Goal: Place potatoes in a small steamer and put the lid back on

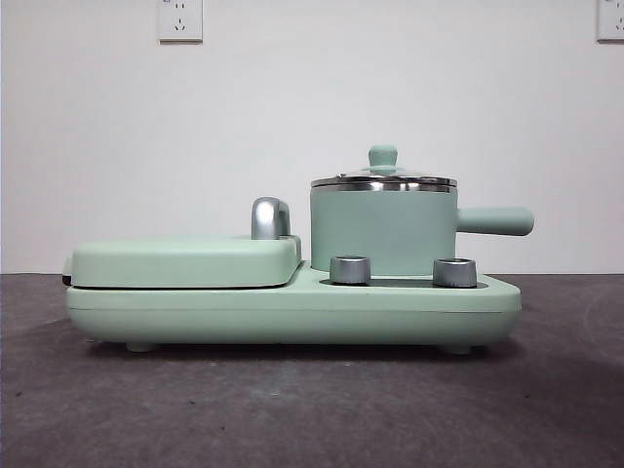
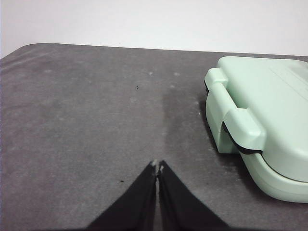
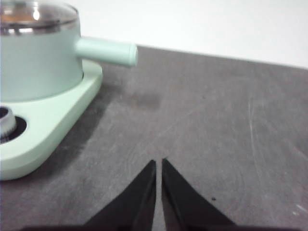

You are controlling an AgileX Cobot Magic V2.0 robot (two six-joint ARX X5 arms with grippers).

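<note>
The small steamer [image 1: 383, 232], a mint green pot with a steel rim and a straight side handle [image 1: 495, 221], stands on the right half of the green appliance base [image 1: 292, 312]. The glass lid [image 1: 384, 179] with its green knob sits on it. The steamer also shows in the right wrist view [image 3: 38, 62], where an orange-brown tint shows through the lid [image 3: 36, 14]. The potato is otherwise hidden. My left gripper [image 2: 157, 166] is shut and empty over the table beside the griddle. My right gripper [image 3: 159, 162] is shut and empty over the table, off the steamer's handle side.
A flat green hinged griddle section [image 1: 185, 261] with a chrome latch [image 1: 270, 217] fills the base's left half; it also shows in the left wrist view [image 2: 262, 120]. Two steel dials [image 1: 350, 269] [image 1: 455, 272] sit on the base's front. Dark grey table [image 1: 312, 409], white wall behind.
</note>
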